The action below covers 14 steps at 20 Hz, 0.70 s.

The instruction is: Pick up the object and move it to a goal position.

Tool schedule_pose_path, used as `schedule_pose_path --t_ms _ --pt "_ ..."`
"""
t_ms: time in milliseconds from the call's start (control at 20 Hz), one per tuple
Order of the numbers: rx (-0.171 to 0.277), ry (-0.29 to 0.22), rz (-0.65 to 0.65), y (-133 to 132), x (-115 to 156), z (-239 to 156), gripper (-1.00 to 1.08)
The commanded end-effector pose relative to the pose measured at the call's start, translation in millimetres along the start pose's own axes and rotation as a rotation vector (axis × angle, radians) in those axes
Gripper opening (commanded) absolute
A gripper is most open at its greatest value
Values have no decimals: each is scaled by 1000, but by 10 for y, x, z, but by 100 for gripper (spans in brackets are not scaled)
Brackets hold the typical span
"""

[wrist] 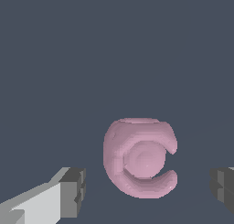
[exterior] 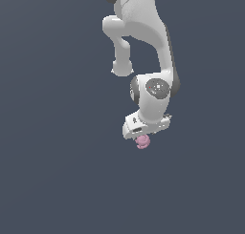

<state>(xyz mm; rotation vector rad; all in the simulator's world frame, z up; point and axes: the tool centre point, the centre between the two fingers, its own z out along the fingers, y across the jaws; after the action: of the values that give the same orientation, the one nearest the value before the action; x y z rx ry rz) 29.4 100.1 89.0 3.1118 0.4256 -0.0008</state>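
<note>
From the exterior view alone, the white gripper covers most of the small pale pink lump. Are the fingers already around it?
Observer: In the wrist view, the small pale pink lump sits between the two dark finger pads, with a gap on each side; neither touches it.
Operator: So the gripper is open?
Observer: Yes, the white gripper is open, with its pads well apart and wider than the lump.
Operator: What shape is the lump? I only see a pink blob.
Observer: It is rounded, with a raised ridge curling around a central bump like a C, the opening facing one pad.
</note>
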Motion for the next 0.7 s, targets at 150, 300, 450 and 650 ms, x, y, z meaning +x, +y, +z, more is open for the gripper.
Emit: schedule_pose_path --t_ms 150,300,450,650 --pt "0 0 -1 -3 -4 182 100" --pt "1 0 -2 -12 -7 354 100" --pt "1 0 -3 -14 -5 463 100" --pt "1 1 -3 -15 7 494 100"
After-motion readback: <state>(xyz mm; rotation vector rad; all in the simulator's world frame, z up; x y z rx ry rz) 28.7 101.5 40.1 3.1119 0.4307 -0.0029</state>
